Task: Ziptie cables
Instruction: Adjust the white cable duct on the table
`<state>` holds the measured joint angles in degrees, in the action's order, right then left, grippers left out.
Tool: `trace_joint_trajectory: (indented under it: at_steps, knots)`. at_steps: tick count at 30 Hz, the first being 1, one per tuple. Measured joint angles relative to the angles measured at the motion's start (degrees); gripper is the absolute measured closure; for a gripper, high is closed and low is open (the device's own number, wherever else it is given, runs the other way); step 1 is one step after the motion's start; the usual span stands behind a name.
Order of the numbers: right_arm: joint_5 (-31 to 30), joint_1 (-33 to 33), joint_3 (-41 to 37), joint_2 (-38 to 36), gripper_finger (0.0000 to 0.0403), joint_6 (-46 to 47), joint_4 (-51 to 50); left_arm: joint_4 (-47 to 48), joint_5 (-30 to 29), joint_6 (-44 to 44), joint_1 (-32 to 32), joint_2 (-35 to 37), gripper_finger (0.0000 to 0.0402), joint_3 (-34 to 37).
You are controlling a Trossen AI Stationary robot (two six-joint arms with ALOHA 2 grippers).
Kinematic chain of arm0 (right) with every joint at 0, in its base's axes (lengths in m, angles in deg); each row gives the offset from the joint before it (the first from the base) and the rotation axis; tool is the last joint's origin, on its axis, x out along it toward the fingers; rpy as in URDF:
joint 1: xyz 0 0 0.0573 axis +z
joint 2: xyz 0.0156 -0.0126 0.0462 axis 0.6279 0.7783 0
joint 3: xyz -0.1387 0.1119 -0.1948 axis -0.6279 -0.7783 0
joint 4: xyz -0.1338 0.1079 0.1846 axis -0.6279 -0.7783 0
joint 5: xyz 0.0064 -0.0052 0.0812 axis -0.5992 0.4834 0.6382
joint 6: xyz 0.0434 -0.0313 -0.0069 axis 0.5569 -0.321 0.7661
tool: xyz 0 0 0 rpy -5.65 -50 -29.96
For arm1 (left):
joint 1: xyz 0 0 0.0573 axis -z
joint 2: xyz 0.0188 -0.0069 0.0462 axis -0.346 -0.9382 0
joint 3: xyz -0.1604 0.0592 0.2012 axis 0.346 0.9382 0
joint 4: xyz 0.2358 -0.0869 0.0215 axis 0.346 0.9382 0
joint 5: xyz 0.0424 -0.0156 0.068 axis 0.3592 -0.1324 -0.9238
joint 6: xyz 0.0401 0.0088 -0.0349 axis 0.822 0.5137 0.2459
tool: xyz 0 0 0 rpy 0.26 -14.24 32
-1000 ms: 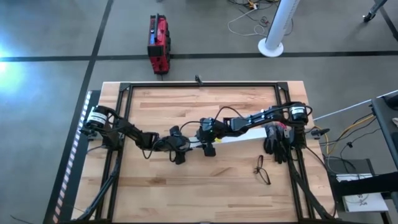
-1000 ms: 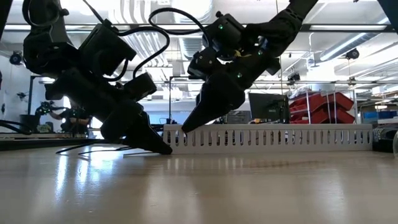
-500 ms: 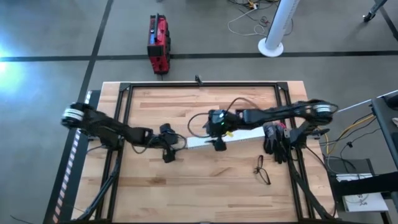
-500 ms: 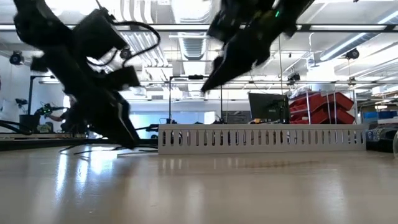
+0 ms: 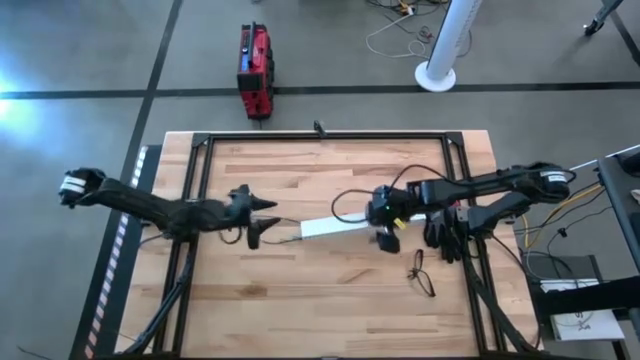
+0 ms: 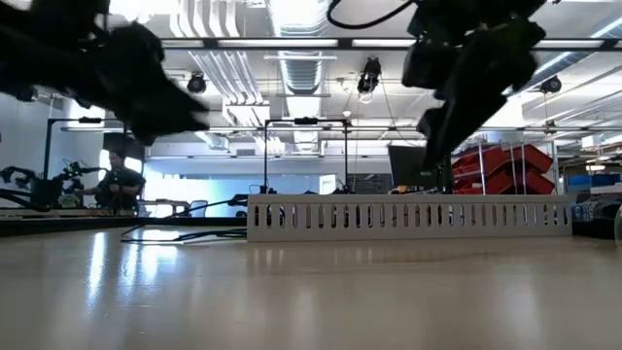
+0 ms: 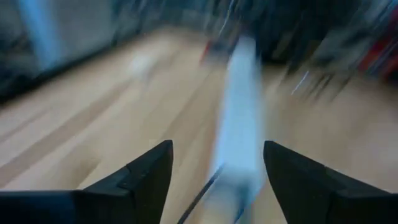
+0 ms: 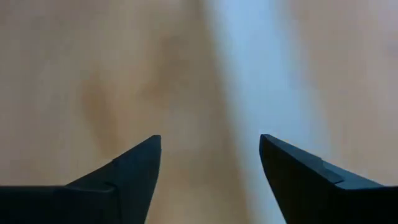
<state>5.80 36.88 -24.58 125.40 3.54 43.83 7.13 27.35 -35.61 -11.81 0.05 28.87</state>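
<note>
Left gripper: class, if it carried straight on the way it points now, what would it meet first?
Probably the white slotted cable duct: the left gripper, fingers open, points along the table toward the duct's near end. Height is unclear, so it might pass above.

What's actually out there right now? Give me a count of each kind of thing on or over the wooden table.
Robot grippers: 2 (left gripper, right gripper)
White slotted cable duct: 1
Pair of black gloves at the right edge: 1
Pair of dark eyeglasses on the wood: 1
Total: 5
</note>
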Motion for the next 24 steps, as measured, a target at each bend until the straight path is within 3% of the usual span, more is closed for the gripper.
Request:
trace_joint_trajectory:
  at_steps: [3, 6, 14, 18, 21, 24]
  knots:
    - [10.68, 2.18, -1.37, 0.81, 0.0177, 1.5, 0.66, -27.14, 3.55, -0.39, 1.47, -1.65, 0.0183, 7.92]
    - [7.6, 4.62, -2.6, 2.92, 0.0208, 1.55, -0.01, -42.91, 4.54, 0.93, 2.92, -5.63, 0.0197, 11.22]
    - [-18.48, 5.42, 0.71, 12.91, 0.0273, -5.15, 6.55, -41.63, 7.27, 12.01, 3.52, -14.44, 0.0244, 2.6]
    - [-34.02, 5.36, 7.76, 18.29, 0.0301, -9.44, 7.01, -38.86, 8.81, 14.13, 3.66, -12.83, 0.0269, 2.1]
    - [-33.89, 5.37, 13.11, 19.89, 0.0319, -10.72, 4.7, -33.8, 8.77, 14.1, 3.64, -8.28, 0.0288, 2.93]
    - [-25.05, 5.52, 14.71, 18.73, 0.0335, -12.67, -0.12, -27.18, 8.79, 11.8, 3.64, -2.75, 0.0304, 3.47]
